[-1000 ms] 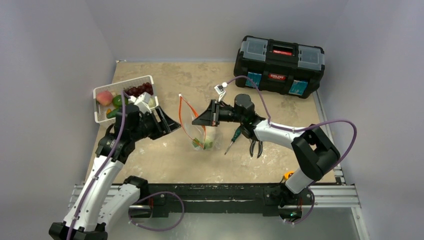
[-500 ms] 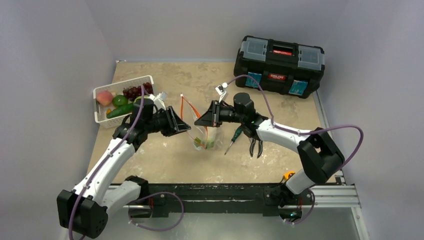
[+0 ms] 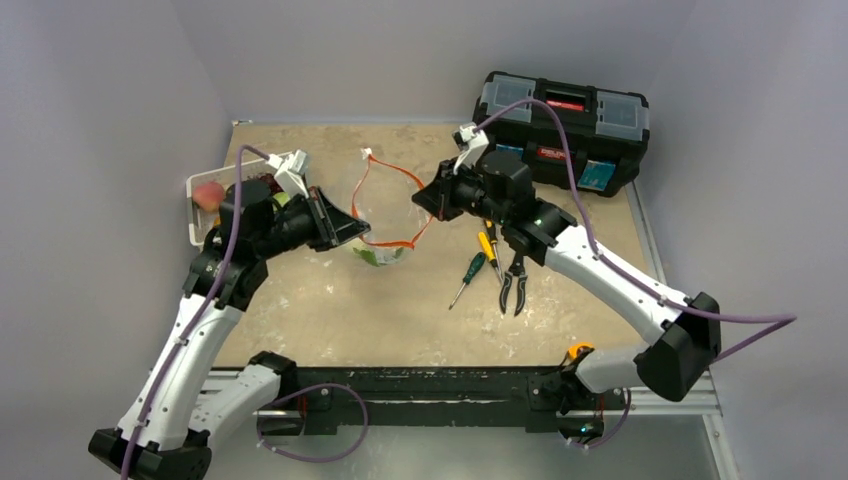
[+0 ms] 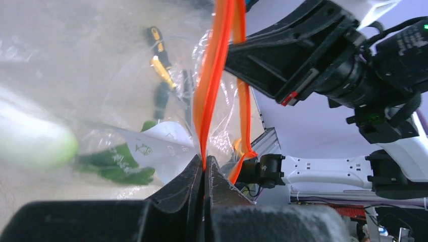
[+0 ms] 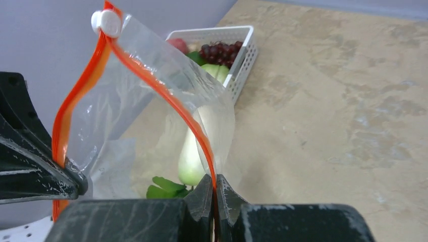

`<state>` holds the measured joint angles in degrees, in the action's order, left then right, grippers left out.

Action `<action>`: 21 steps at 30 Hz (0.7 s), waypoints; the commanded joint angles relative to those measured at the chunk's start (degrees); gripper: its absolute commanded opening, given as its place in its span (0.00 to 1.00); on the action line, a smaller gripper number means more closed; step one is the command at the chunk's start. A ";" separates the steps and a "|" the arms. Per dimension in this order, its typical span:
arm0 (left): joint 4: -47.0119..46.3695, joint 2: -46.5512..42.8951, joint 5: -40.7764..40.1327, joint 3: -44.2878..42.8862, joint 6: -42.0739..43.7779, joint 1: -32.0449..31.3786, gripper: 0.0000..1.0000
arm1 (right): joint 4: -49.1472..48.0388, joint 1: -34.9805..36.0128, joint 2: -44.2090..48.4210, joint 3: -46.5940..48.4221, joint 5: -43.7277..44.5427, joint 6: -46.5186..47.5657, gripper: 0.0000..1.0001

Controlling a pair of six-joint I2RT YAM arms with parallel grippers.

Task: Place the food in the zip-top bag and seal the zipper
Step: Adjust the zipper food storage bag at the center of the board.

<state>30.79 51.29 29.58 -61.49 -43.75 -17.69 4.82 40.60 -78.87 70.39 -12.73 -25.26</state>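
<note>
The clear zip-top bag (image 3: 385, 225) hangs between my two grippers, lifted off the table. Its orange zipper (image 3: 398, 175) is spread into a wide loop, with a white slider (image 5: 107, 22) at the far end. My left gripper (image 3: 350, 232) is shut on one side of the strip (image 4: 203, 160). My right gripper (image 3: 434, 200) is shut on the other side (image 5: 214, 182). A leafy white radish (image 5: 190, 157) lies in the bag's bottom beside a white label (image 4: 162, 146). The grapes (image 5: 220, 51) and the peach (image 3: 208, 193) stay in the basket.
The white slotted basket (image 5: 241, 55) stands at the far left, partly hidden by my left arm. A black toolbox (image 3: 560, 125) is at the back right. Three screwdrivers (image 3: 468, 272) and pliers (image 3: 512, 287) lie under my right arm.
My left gripper closed on the zipper strip. Both arms rose, and the right gripper moved back and right, pulling the bag's mouth wide and lifting the bag.
</note>
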 commanded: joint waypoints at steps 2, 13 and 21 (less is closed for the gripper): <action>-2.49 1.41 1.33 8.14 -4.05 -0.15 0.00 | 0.49 0.14 0.07 -5.14 4.01 2.54 0.00; -6.93 3.83 5.70 4.70 -6.71 -0.19 0.00 | 6.39 6.24 -3.73 5.05 9.61 6.52 0.00; -9.69 3.35 6.48 8.46 -8.61 -0.15 0.00 | 9.48 8.10 -3.93 6.98 16.90 7.72 0.00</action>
<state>24.60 55.48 34.20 -54.61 -50.54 -17.72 12.51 48.12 -83.42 76.01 -2.42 -19.79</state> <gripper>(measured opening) 0.007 0.003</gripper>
